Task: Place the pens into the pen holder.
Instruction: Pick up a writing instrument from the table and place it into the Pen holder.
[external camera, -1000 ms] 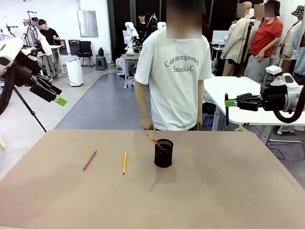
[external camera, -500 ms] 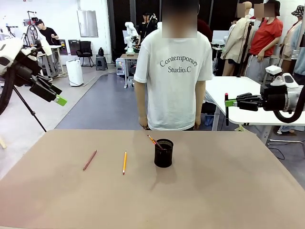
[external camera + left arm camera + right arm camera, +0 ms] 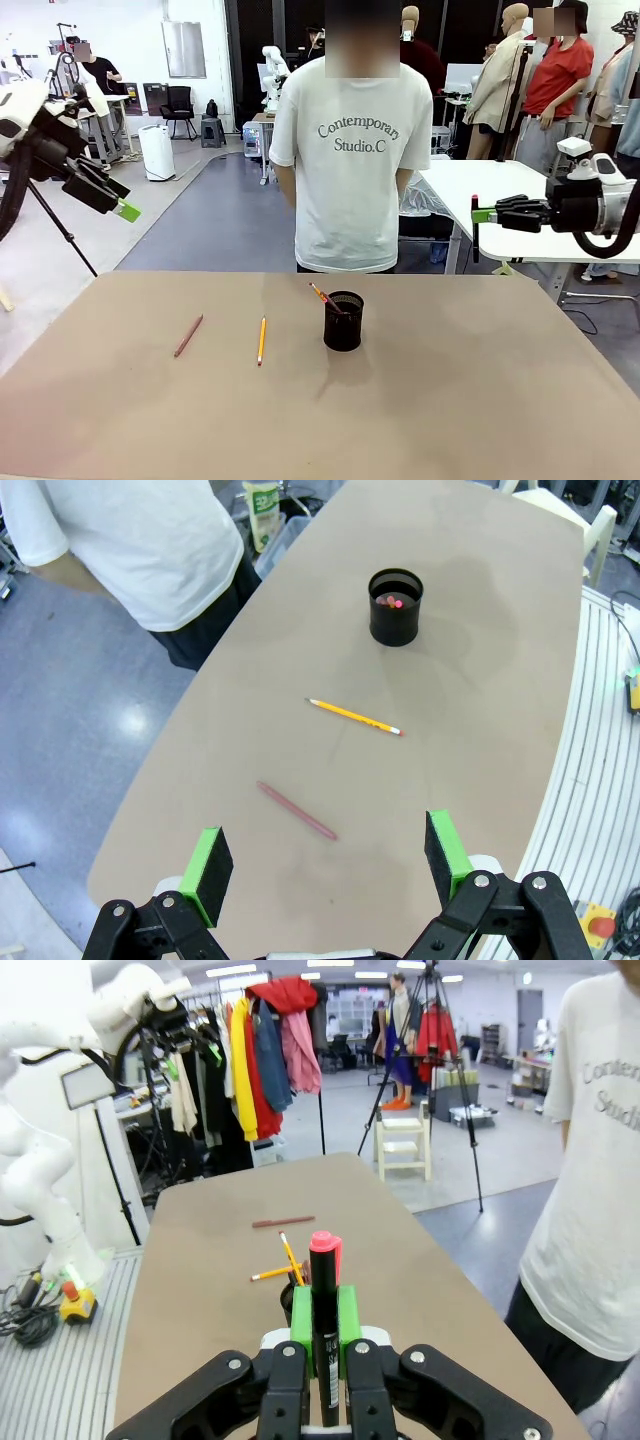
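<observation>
The right claw (image 3: 480, 216) is gripping a red-capped black pen (image 3: 323, 1330) upright, high at the right. The left claw (image 3: 325, 855) is hanging open, high at the left. The pen holder (image 3: 343, 322) is standing mid-table (image 3: 480, 400) with pens inside. A yellow pen (image 3: 261, 341) and a reddish-brown pen (image 3: 188, 336) are lying to its left.

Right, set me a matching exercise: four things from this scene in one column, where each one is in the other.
1. yellow pen
2. reddish-brown pen
3. red-capped black pen
4. pen holder

A. standing on the table, with pens inside
B. clamped in the shut right gripper
C. lying on the table, farthest to the robot's left
D. lying on the table, between another pen and the pen holder

Pairs: 1-D, 2-C, 3-B, 4-A.
</observation>
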Robot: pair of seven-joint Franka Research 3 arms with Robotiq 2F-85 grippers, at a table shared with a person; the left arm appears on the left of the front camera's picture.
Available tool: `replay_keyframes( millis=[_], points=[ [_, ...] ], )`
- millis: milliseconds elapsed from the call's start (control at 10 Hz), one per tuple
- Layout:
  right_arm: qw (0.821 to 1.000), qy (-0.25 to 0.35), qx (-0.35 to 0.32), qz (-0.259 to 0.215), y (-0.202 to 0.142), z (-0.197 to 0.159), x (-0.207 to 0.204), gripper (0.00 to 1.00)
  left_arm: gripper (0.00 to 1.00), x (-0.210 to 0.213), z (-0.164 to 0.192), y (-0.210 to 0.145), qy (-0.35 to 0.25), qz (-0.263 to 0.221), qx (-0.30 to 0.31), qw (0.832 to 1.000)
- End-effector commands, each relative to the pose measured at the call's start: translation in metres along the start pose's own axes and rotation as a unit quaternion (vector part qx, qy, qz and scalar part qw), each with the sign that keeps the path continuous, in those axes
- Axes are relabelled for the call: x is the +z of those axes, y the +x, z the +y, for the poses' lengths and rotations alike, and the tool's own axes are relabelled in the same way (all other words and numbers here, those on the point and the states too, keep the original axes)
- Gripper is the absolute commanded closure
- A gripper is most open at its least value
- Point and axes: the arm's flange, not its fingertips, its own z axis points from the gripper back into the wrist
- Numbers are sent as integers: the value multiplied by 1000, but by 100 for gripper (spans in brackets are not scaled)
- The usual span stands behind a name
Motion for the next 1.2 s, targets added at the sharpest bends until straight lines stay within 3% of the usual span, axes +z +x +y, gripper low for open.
replay_keyframes(
  millis=[0, 300, 700, 1100],
  points=[
    [998, 29, -2, -56, -7, -13, -17, 100, 0, 1, 0, -1, -2, -3, -4, 1000],
    [992, 67, -4, -103, -40, -14, -61, 100, 0, 1, 0, -1, -2, -3, -4, 1000],
    [985, 122, 29, -120, -87, -23, -121, 100, 0, 1, 0, -1, -2, -3, -4, 1000],
    [983, 140, 40, -113, -94, -40, -168, 100, 0, 1, 0, -1, -2, -3, -4, 1000]
  ],
)
